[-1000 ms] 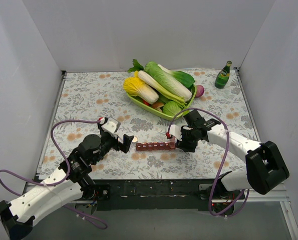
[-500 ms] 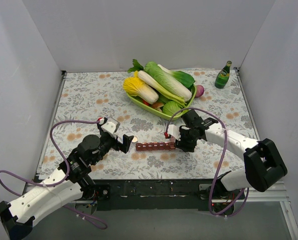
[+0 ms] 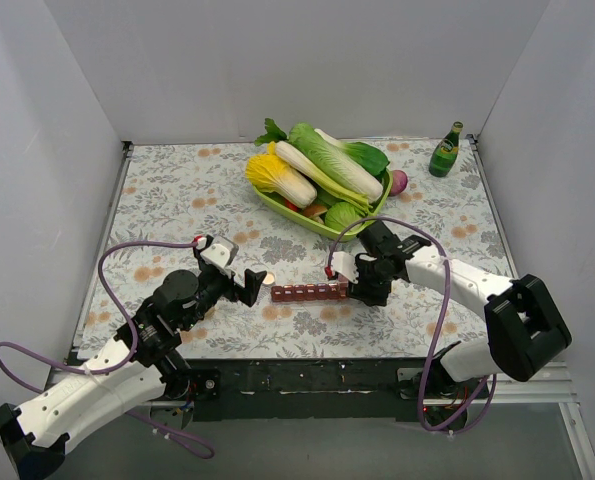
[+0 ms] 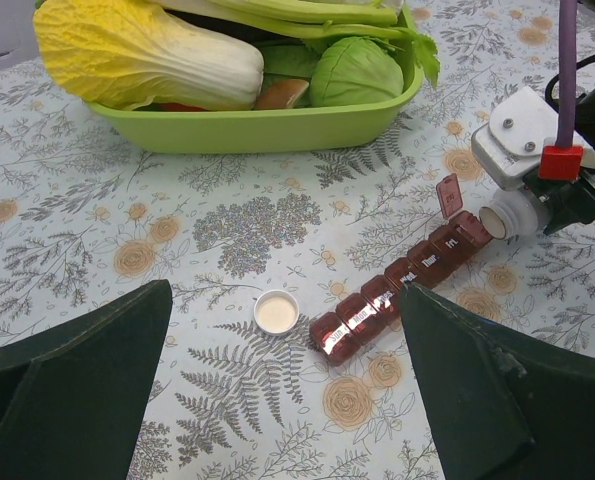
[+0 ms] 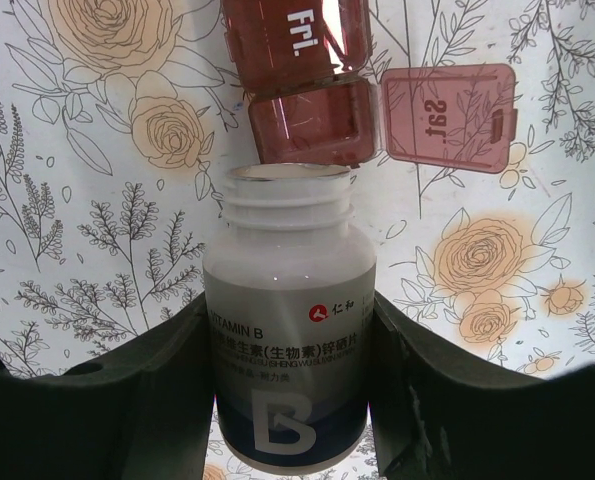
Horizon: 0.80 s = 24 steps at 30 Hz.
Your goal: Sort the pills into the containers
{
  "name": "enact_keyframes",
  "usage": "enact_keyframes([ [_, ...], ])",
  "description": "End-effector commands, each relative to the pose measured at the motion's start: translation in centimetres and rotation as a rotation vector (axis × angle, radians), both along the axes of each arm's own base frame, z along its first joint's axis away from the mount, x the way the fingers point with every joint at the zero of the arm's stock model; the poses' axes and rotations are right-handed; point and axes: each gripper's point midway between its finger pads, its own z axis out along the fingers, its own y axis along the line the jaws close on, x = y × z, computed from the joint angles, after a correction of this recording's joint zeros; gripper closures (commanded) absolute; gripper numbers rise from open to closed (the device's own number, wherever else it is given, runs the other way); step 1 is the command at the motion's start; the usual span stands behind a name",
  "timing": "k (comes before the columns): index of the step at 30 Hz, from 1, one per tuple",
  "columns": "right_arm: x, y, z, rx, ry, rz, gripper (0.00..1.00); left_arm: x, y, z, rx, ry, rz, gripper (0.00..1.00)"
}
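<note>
The dark red pill organiser (image 3: 309, 292) lies on the flowered cloth between my arms, its compartments marked by day (image 4: 407, 285). Its end lid marked Sat (image 5: 447, 112) stands flipped open. My right gripper (image 5: 289, 320) is shut on a white, uncapped vitamin B bottle (image 5: 289, 330), and the bottle's mouth (image 4: 505, 215) points at the open end compartment (image 5: 312, 125). In the top view that right gripper (image 3: 357, 284) sits at the organiser's right end. My left gripper (image 4: 285, 345) hangs open and holds nothing, just left of the organiser (image 3: 249, 286). No pills show in any view.
The bottle's white cap (image 4: 276, 311) lies upturned on the cloth by the organiser's left end. A green tray (image 4: 257, 125) of cabbages and greens stands behind it. A small green glass bottle (image 3: 444, 150) is at the back right corner. White walls enclose the table.
My right gripper with the bottle has edged slightly left, closer to the organiser's end. The left arm has barely moved.
</note>
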Motion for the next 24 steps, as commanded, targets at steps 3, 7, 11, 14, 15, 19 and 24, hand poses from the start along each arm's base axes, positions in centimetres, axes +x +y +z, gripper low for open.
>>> enact_keyframes([
  [3,0.73,0.48,1.15,-0.005,-0.024,-0.009,0.99,0.00,0.02,0.45,-0.008,-0.021,-0.007,0.02],
  [7,0.88,0.59,1.42,-0.009,-0.028,-0.009,0.99,0.01,0.05,0.45,-0.007,-0.021,-0.005,0.02],
  [11,0.99,0.60,1.50,-0.019,-0.031,-0.011,0.99,-0.01,0.03,0.52,-0.010,-0.023,-0.007,0.02],
  [14,0.95,0.55,1.41,-0.027,-0.028,-0.012,0.99,-0.03,0.05,0.53,-0.010,-0.023,-0.007,0.02],
  [15,0.90,0.54,1.36,-0.030,-0.027,-0.011,0.99,-0.02,0.04,0.56,-0.011,-0.024,-0.007,0.02],
  [19,0.86,0.56,1.31,-0.039,-0.024,-0.012,0.99,-0.02,0.05,0.56,-0.010,-0.025,-0.007,0.02],
  [24,0.96,0.50,1.27,-0.051,-0.027,-0.010,0.99,-0.02,0.05,0.53,-0.009,-0.024,-0.007,0.02],
])
